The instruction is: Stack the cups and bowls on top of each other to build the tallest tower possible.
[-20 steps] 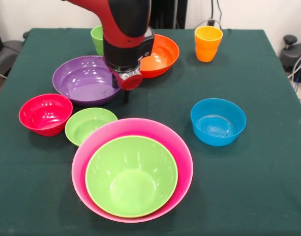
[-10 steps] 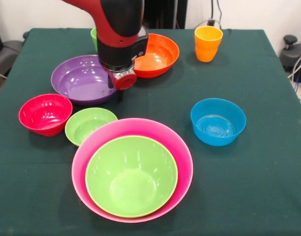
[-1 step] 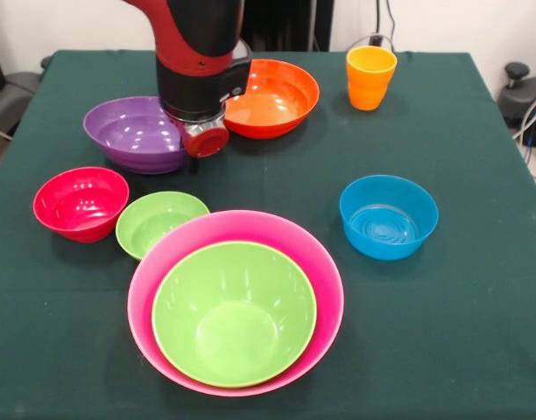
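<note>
Purple bowl (image 3: 132, 133) sits near the worktop's far left corner, the gripper (image 3: 192, 162) at its rim; whether its fingers pinch that rim cannot be told. Judged step: bringing it to the tower, lime bowl (image 3: 234, 312) nested in pink bowl (image 3: 324, 271).

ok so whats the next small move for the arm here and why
Probably carry the purple bowl toward the pink bowl. The gripper sits at its rim and its near edge looks lifted, though the grasp is hidden. A large lime green bowl already nests there.
</note>
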